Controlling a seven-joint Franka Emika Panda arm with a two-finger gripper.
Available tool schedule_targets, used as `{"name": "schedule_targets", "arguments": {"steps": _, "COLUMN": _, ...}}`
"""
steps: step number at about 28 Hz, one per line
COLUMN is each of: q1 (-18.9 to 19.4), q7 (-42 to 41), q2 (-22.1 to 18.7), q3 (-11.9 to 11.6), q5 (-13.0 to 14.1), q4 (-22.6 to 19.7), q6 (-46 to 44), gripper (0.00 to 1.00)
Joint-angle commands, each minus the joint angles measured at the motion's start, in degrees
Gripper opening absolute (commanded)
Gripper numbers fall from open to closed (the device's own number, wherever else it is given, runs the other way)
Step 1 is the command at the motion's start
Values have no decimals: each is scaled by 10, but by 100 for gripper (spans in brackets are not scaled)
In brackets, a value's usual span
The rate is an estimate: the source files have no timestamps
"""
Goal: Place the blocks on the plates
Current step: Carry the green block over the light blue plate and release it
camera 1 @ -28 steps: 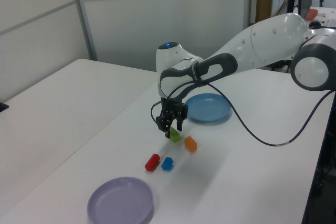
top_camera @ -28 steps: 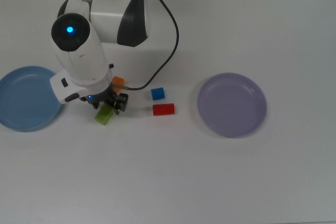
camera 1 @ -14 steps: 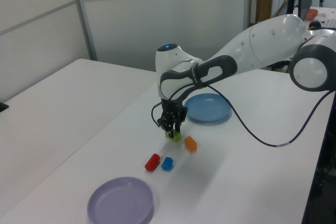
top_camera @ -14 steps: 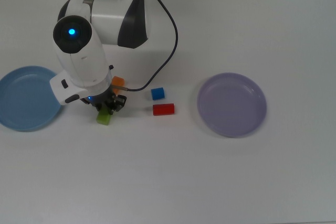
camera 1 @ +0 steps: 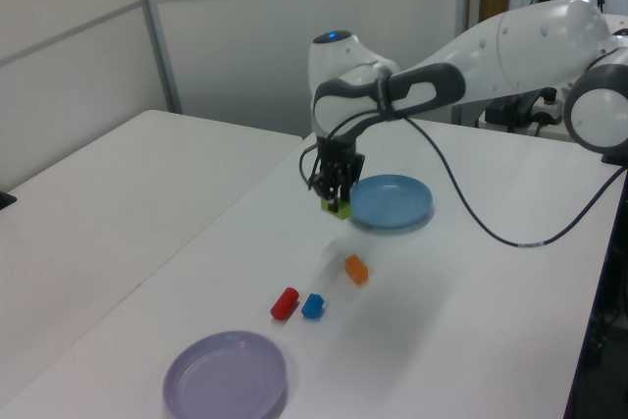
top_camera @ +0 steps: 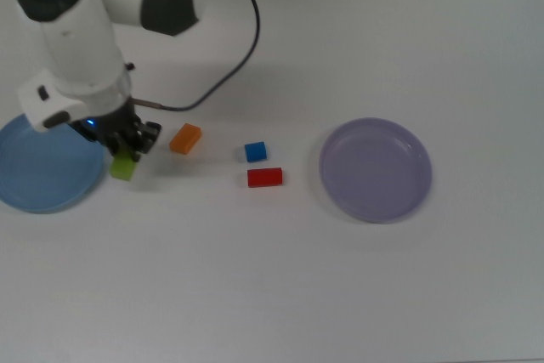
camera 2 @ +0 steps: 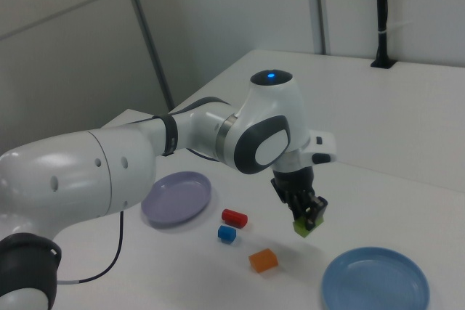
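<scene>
My gripper [top_camera: 124,152] [camera 1: 337,201] [camera 2: 307,221] is shut on the lime-green block [top_camera: 122,167] [camera 1: 340,208] [camera 2: 304,226] and holds it in the air, just beside the light blue plate [top_camera: 42,169] [camera 1: 392,201] [camera 2: 378,288]. The orange block [top_camera: 185,138] [camera 1: 356,268] [camera 2: 263,259] lies on the table to the right of the gripper in the top view. Further right there lie the blue block [top_camera: 255,151] [camera 1: 313,306] [camera 2: 227,234] and the red block [top_camera: 265,177] [camera 1: 285,303] [camera 2: 235,217]. The lavender plate [top_camera: 375,169] [camera 1: 226,377] [camera 2: 177,197] holds nothing.
The white arm [top_camera: 110,6] reaches in from the top view's upper left, trailing a black cable [top_camera: 246,31]. In the left view a table seam runs along the left side and grey wall panels stand behind.
The gripper closed on the lime-green block, lifted it off the table and carried it toward the light blue plate, leftward in the top view. The orange block is now uncovered.
</scene>
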Motion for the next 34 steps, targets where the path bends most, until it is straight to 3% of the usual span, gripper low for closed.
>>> {"name": "schedule_targets", "arguments": {"steps": 1, "q1": -35, "q7": -67, "q2": -7, "q3": -3, "q5": -10, "q4": -9, "q6": -6, "gripper": 1}}
{"name": "schedule_targets", "arguments": {"steps": 7, "q1": -53, "q7": -120, "q2": 3, "q3": -25, "q5": -31, "q4": -10, "q6": 1, "gripper": 2}}
{"name": "schedule_targets", "arguments": {"steps": 13, "q1": -55, "q7": -135, "q2": 12, "q3": -50, "q5": -33, "q4": -10, "q6": 1, "gripper": 6}}
{"name": "schedule_targets", "arguments": {"steps": 26, "q1": -54, "q7": -128, "q2": 50, "q3": -51, "q5": -32, "q4": -18, "q6": -5, "gripper": 7}}
{"name": "schedule_targets", "arguments": {"steps": 32, "q1": -61, "q7": -127, "q2": 43, "q3": -51, "q5": -20, "q4": -14, "q6": -8, "gripper": 53}}
{"name": "schedule_targets", "arguments": {"steps": 34, "q1": -62, "q7": -126, "q2": 34, "q3": -51, "q5": 3, "q4": -12, "q6": -14, "gripper": 85}}
